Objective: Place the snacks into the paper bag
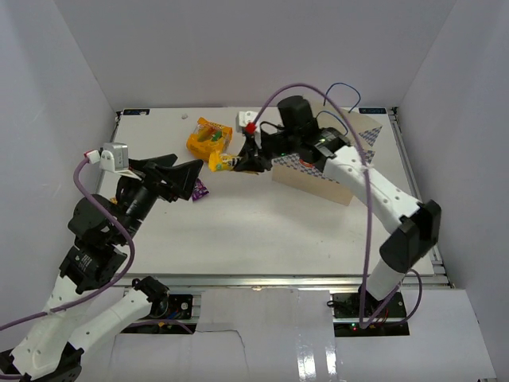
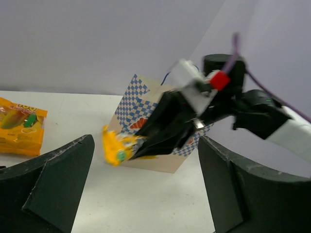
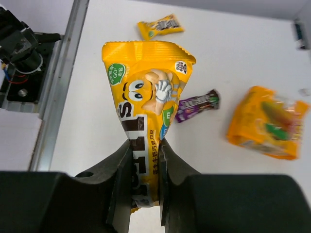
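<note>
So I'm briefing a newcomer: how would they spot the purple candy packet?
In the overhead view, find the left gripper. The purple candy packet lies flat on the white table and shows right beside it. It is the only dark wrapper among yellow and orange ones.

Overhead facing down, wrist views close, left perhaps level, table (image 1: 262, 231) shared

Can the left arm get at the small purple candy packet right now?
Probably yes: the left gripper hangs open and empty, though high above the table and well away from the purple candy packet, which lies uncovered on the table.
</note>
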Robot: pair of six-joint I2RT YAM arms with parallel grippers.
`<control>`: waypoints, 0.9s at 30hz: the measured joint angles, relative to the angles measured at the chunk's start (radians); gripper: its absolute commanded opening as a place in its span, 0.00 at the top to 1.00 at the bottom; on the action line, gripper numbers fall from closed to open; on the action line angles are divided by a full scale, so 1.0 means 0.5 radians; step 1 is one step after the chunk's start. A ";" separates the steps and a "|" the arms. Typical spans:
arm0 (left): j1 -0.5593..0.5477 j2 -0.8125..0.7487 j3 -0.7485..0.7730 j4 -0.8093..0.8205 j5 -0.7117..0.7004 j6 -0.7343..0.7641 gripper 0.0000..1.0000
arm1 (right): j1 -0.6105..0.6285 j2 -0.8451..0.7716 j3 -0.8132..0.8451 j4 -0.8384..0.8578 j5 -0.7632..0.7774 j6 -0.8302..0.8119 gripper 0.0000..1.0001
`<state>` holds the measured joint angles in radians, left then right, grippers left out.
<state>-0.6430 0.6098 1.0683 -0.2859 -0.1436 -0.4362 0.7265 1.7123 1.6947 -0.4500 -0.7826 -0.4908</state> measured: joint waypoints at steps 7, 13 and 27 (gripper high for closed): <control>0.000 0.100 -0.034 0.077 -0.081 0.018 0.02 | -0.521 -0.386 0.211 -0.147 -0.043 -0.188 0.76; 0.000 0.294 -0.063 0.078 -0.063 0.018 0.02 | -1.003 -0.420 0.431 -0.148 0.031 -0.211 0.76; 0.000 0.625 -0.063 -0.080 -0.011 -0.072 0.02 | -1.572 -0.465 -0.026 -0.260 -0.029 -0.311 0.67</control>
<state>-0.6430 0.9222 1.0370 -0.3260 -0.1490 -0.4721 -0.0597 1.4796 1.6817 -0.5800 -0.7971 -0.6460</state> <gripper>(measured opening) 0.979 0.291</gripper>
